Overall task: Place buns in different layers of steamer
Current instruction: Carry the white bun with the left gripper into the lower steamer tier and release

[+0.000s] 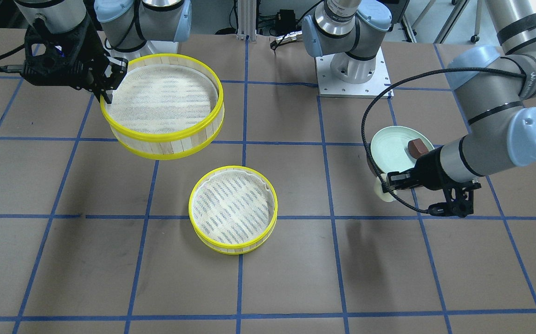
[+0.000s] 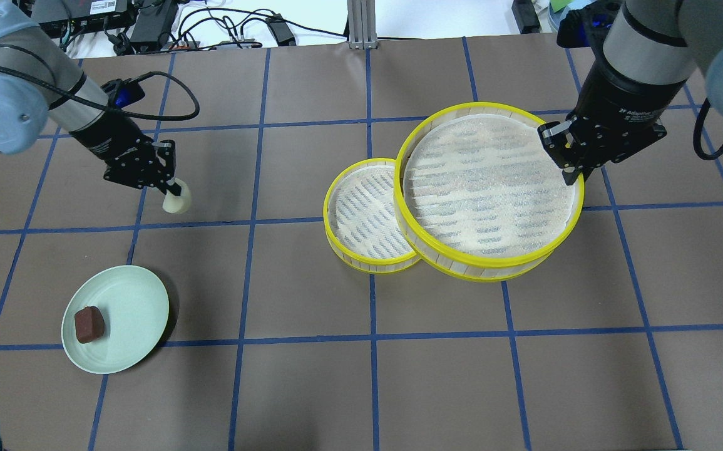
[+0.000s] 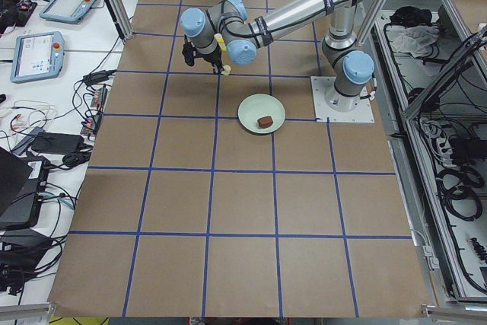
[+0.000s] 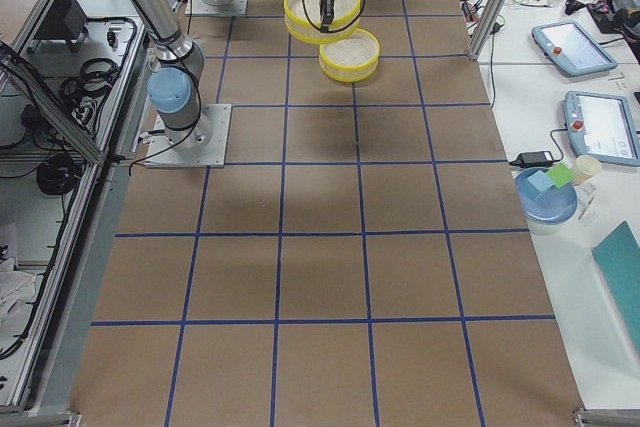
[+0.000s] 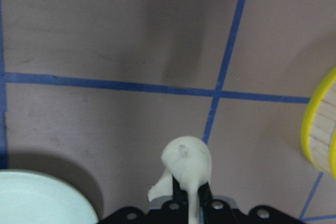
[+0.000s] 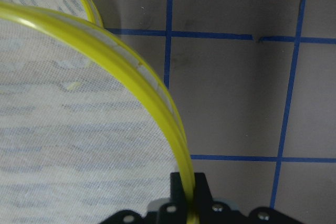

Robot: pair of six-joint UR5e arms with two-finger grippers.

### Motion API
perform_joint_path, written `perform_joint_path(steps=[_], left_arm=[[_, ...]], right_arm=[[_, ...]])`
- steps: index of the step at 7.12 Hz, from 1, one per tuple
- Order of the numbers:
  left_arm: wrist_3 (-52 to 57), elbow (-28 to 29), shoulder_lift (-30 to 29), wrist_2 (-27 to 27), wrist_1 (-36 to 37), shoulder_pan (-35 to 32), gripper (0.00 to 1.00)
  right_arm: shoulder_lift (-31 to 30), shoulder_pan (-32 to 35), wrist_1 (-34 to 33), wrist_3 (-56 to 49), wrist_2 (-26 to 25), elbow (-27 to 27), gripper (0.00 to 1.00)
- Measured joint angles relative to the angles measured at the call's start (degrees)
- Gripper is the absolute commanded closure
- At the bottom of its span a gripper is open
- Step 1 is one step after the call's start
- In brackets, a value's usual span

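Note:
My left gripper [image 2: 172, 190] is shut on the cream-white bun [image 2: 177, 201] and holds it above the table, beyond the pale green plate [image 2: 133, 300]. The wrist view shows the bun [image 5: 186, 162] pinched between the fingers. The reddish-brown bun [image 2: 89, 325] lies on the plate. My right gripper [image 2: 571, 170] is shut on the yellow rim of one steamer layer [image 2: 489, 188] and holds it in the air, empty. The other layer [image 2: 367, 216] sits empty on the table, partly under the raised one in the overhead view.
The left arm's black cable [image 1: 365, 134] loops over the plate [image 1: 390, 150] in the front view. The arm bases [image 1: 353, 69] stand at the robot's edge of the blue-taped brown table.

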Motion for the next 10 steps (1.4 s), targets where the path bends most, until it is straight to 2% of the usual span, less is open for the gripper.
perform_joint_path(steps=[5, 9, 10], left_arm=[[-21.98, -0.46, -0.86, -16.86, 9.79, -12.22, 1.0], [-25.71, -0.66, -5.46, -21.06, 18.48, -17.19, 1.0], [-27.34, -0.66, -6.75, -21.82, 19.34, -18.25, 0.73]], right_arm=[[0.0, 0.01, 0.31, -0.07, 0.0, 0.0, 1.0], [0.0, 0.01, 0.41, 0.06, 0.06, 0.0, 1.0], [0.0, 0.01, 0.38, 0.07, 0.08, 0.0, 1.0]])
